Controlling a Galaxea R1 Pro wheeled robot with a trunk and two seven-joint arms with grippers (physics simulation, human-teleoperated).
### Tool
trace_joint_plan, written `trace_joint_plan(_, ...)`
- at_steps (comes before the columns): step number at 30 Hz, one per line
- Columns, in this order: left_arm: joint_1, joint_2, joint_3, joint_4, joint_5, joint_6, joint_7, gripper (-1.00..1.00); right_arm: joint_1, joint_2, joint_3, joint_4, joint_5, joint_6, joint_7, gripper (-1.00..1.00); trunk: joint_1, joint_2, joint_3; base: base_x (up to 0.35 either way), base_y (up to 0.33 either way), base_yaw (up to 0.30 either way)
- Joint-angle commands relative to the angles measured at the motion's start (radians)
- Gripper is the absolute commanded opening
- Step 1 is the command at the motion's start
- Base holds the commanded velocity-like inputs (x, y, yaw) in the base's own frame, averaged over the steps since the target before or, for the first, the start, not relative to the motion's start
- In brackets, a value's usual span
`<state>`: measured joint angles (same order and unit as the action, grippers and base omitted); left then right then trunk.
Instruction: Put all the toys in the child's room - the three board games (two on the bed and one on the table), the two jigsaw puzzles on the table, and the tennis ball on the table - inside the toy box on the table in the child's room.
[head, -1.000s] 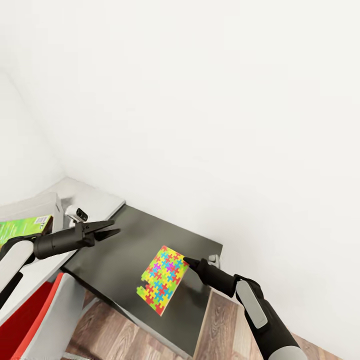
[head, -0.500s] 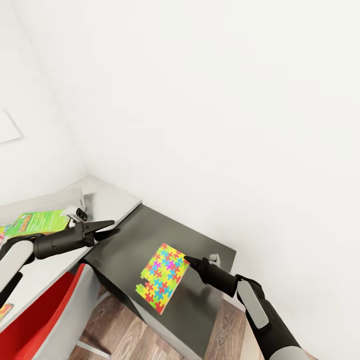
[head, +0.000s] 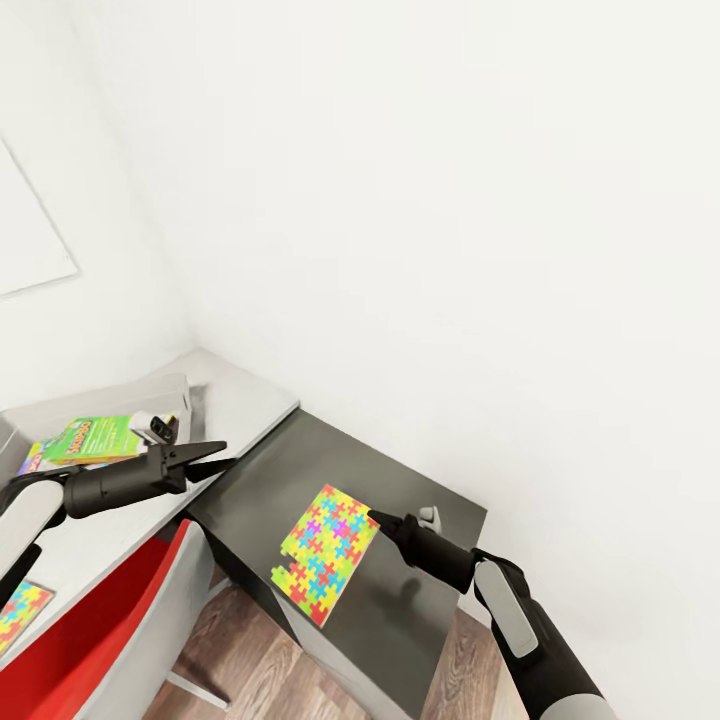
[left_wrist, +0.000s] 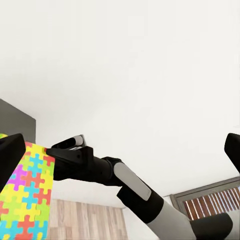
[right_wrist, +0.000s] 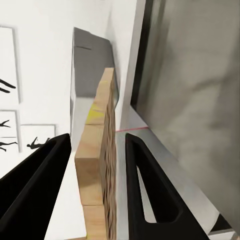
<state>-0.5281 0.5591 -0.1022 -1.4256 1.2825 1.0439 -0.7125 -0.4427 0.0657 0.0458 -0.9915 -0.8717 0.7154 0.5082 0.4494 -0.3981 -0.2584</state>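
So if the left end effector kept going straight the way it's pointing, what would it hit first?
Probably the white wall; the left end effector points over the dark table section toward it, though depth is unclear.

The jigsaw puzzle (head: 327, 551) hangs over the table (head: 400, 610) — the toy box (head: 120, 393) at its ten o'clock, board game (head: 95, 438) inside.
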Motion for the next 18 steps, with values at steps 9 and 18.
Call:
trace_joint_plan(9,-0.001,0.010,-0.002,0.001,0.001,0.003,-0.004,1.00,-0.001,0.000,-0.004,-0.001,-0.003,0.006,0.000,-1.00,0.001,-0.002,0.010,0.000,0.000,0.000)
trace_joint_plan(18,-0.001,0.010,-0.002,0.001,0.001,0.003,-0.004,1.00,-0.001,0.000,-0.004,-0.001,-0.004,0.006,0.000,-1.00,0.001,-0.002,0.025,0.000,0.000,0.000)
